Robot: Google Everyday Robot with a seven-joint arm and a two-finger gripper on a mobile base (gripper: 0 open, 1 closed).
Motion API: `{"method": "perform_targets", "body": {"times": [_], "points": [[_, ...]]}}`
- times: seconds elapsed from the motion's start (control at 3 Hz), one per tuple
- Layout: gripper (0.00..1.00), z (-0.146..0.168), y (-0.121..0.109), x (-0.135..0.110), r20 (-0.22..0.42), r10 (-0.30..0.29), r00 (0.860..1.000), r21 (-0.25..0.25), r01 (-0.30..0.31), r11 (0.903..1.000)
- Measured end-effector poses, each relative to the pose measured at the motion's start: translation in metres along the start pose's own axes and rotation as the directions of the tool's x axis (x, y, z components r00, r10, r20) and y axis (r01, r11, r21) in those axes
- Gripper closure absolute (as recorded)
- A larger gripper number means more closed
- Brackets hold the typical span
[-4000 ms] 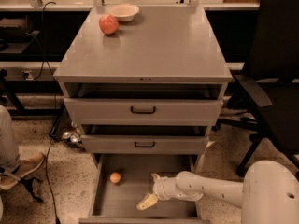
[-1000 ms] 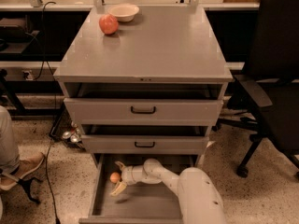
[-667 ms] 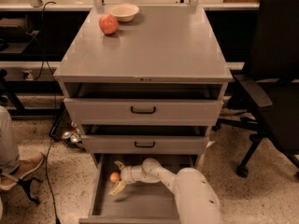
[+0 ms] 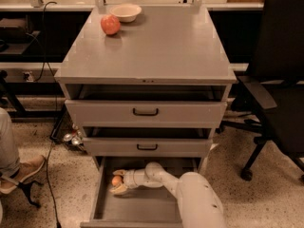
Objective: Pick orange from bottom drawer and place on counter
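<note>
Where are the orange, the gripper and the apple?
orange (image 4: pixel 116 180): camera view, middle of the fruit.
gripper (image 4: pixel 116 181): camera view, its tip, in the bottom drawer (image 4: pixel 142 208).
apple (image 4: pixel 110 24): camera view, middle of its red skin.

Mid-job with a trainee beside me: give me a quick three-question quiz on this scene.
1. True or false: the orange already lies on the counter.
2. Multiple choice: the gripper is A) over the counter, B) inside the bottom drawer, right at the orange, C) out of view.
3. Fill in: near the bowl on the counter sits a reddish ___.
Key: 1 false; 2 B; 3 apple.
</note>
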State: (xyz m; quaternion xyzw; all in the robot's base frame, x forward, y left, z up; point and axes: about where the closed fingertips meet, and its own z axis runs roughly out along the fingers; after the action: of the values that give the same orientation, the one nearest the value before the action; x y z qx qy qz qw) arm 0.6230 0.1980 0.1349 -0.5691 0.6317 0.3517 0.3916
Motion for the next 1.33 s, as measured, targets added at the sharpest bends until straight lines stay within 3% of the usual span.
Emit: {"method": "perform_targets", "body": {"times": [0.67,1.0,1.33], "points": [[0.83,-0.003,0.005,0.013,0.005,0.009,1.000,0.006,-0.009,0.9999],[1.00,-0.030,0.006,0.010,0.020,-0.010,1.000,0.030,0.009,0.9995],[1.00,-0.077,0.018,-0.008,0.067,-0.043,0.997,0.060,0.039,0.9974]]}}
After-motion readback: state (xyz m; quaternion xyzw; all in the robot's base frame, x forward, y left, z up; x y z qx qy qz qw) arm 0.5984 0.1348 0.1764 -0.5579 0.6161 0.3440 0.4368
